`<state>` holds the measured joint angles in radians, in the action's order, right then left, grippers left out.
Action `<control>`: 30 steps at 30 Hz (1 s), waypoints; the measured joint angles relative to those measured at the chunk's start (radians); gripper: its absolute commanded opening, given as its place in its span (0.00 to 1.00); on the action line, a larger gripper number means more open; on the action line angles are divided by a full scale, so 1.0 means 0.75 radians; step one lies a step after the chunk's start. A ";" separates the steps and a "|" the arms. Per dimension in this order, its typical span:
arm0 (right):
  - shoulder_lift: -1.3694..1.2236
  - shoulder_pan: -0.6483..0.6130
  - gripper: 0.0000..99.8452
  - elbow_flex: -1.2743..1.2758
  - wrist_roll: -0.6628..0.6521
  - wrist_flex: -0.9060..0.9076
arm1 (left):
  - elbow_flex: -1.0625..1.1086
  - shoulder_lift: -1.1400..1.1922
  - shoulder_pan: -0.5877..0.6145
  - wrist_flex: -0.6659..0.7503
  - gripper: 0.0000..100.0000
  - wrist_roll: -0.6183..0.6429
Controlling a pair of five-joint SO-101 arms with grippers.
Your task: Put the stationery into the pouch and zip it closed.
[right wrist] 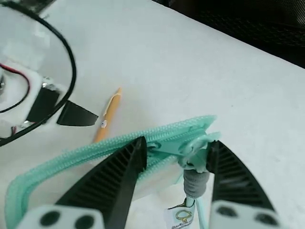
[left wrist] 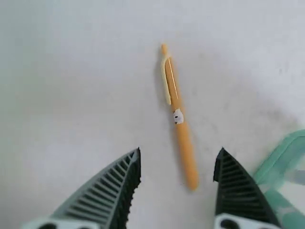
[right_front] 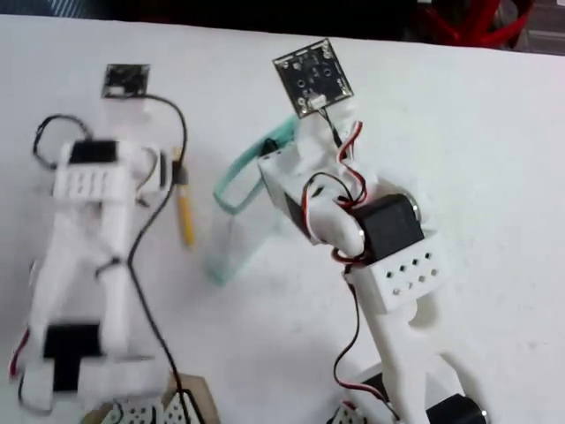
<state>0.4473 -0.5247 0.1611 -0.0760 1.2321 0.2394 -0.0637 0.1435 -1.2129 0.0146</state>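
Left tool (left wrist: 180, 151) spread over pen (left wrist: 176, 109); long axis runs away from arm, clicker apparently farthest.

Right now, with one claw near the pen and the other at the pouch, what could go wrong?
The left gripper is open with only the end of the pen between its fingers. Gripped there, it might tip or slip out. The right gripper is closed on the zipper end of the pouch, holding it up, but the soft pouch could still shift when the pen is pushed in.
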 measured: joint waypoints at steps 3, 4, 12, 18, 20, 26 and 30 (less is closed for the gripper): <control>0.000 0.000 0.20 0.000 0.000 0.000 | -0.203 0.258 0.000 -0.029 0.25 0.074; 0.000 0.000 0.20 0.000 0.000 0.000 | -0.262 0.327 0.000 -0.029 0.25 0.094; 0.000 0.000 0.20 0.000 0.000 0.000 | -0.610 0.775 0.000 -0.029 0.25 0.227; 0.000 0.000 0.20 0.000 0.000 0.000 | -0.745 0.955 0.000 -0.029 0.24 0.229; 0.000 0.000 0.20 0.000 0.000 0.000 | -0.775 0.986 0.000 -0.029 0.21 0.229; 0.000 0.000 0.20 0.000 0.000 0.000 | -0.814 1.013 0.000 -0.029 0.15 0.229; 0.000 0.000 0.20 0.000 0.000 0.000 | -0.814 1.029 -0.004 -0.029 0.15 0.209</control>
<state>0.4473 -0.5247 0.1611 -0.0760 1.2321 -0.3713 0.7081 0.1404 -1.2344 0.1711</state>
